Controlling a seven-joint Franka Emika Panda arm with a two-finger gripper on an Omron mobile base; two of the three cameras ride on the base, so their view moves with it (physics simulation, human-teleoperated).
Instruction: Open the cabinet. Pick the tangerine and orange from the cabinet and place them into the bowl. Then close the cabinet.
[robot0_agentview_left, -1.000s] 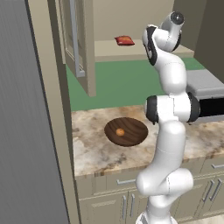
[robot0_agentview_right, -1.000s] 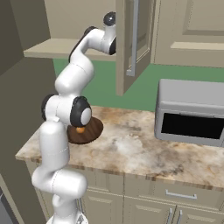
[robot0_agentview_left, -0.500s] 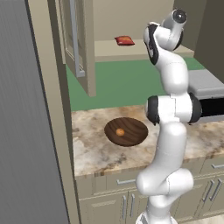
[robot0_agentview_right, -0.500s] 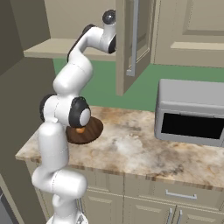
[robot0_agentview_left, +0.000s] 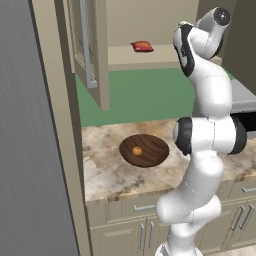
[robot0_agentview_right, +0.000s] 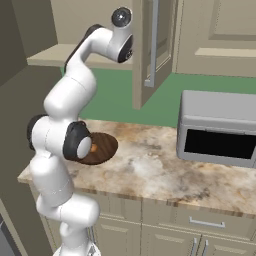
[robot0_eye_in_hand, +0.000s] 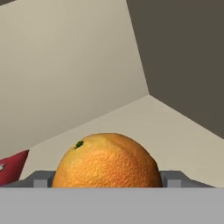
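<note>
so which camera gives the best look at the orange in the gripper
The hand view: the orange sits close up, gripped between the jaws, stem end showing. In both base views the arm and the cabinet door hide it.

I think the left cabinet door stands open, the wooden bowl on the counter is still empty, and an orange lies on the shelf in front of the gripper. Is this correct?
Not fully. The bowl is not empty: the left base view shows one small orange fruit in it. The cabinet door stands open, but the hand view shows the orange held in the gripper, not lying on the shelf.
</note>
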